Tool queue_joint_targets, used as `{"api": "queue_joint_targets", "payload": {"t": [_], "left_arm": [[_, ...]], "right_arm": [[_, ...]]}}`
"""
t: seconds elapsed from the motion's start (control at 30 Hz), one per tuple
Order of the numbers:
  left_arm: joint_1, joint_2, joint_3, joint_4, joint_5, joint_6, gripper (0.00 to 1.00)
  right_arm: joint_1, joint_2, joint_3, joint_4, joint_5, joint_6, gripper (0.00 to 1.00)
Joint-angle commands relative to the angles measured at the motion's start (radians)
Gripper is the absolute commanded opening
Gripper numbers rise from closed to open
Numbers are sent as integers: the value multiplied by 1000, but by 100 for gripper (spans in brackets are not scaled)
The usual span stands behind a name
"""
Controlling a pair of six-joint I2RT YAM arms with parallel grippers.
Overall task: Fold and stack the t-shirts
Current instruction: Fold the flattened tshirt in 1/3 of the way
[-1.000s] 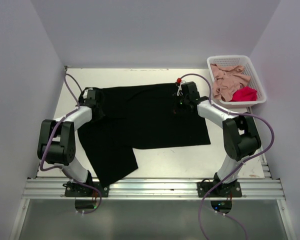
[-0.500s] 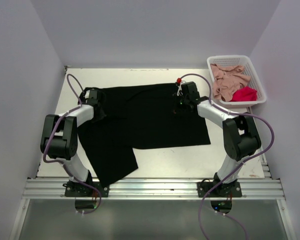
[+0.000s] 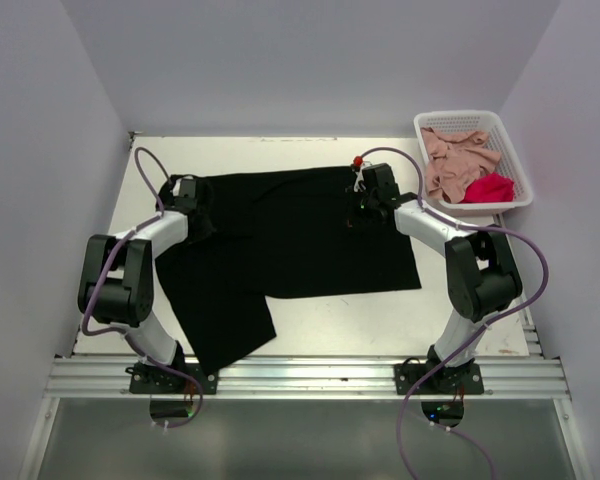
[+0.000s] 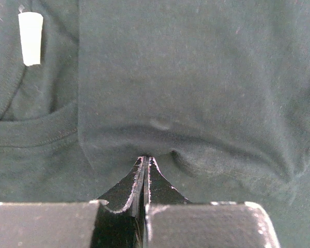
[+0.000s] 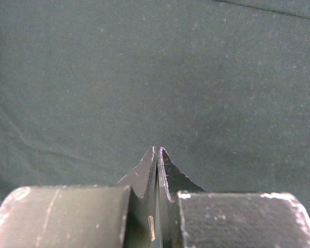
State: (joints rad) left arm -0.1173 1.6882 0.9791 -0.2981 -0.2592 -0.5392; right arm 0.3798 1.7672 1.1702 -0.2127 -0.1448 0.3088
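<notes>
A large black t-shirt (image 3: 290, 235) lies spread on the table, with one flap reaching toward the front edge. My left gripper (image 3: 198, 208) is shut at the shirt's left upper side. In the left wrist view its tips (image 4: 146, 157) touch the edge of a folded layer of the black t-shirt (image 4: 196, 77), which puckers beside them. My right gripper (image 3: 358, 215) is shut over the shirt's upper right part, its tips (image 5: 157, 148) just above flat black t-shirt cloth (image 5: 170, 67). A dusty pink t-shirt (image 3: 455, 160) and a red t-shirt (image 3: 490, 187) lie in the basket.
The white lattice basket (image 3: 470, 116) stands at the back right corner, just right of the right arm. A white label (image 4: 31, 39) shows inside the black shirt's collar. Pale walls close in both sides, and a metal rail (image 3: 310, 375) runs along the front.
The left arm's elbow has shifted slightly, its gripper staying at the shirt's left edge. The right arm and the shirt look unchanged.
</notes>
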Motion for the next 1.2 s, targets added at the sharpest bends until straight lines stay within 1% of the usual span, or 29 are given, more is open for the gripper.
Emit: {"api": "queue_joint_targets", "payload": {"t": [0.0, 0.17, 0.47, 0.7, 0.97, 1.17], "left_arm": [[-5, -25, -23, 33, 18, -13, 0], [-5, 17, -2, 28, -5, -10, 0], [5, 85, 81, 14, -81, 1, 0], [22, 88, 139, 5, -115, 13, 0], [25, 111, 208, -18, -132, 31, 0], [41, 136, 210, -21, -127, 35, 0]], "right_arm": [[7, 5, 28, 4, 10, -14, 0], [7, 5, 29, 3, 10, -14, 0], [7, 3, 26, 3, 13, -19, 0], [5, 5, 26, 4, 14, -20, 0], [5, 8, 26, 1, 13, -20, 0], [7, 6, 28, -1, 13, -20, 0]]}}
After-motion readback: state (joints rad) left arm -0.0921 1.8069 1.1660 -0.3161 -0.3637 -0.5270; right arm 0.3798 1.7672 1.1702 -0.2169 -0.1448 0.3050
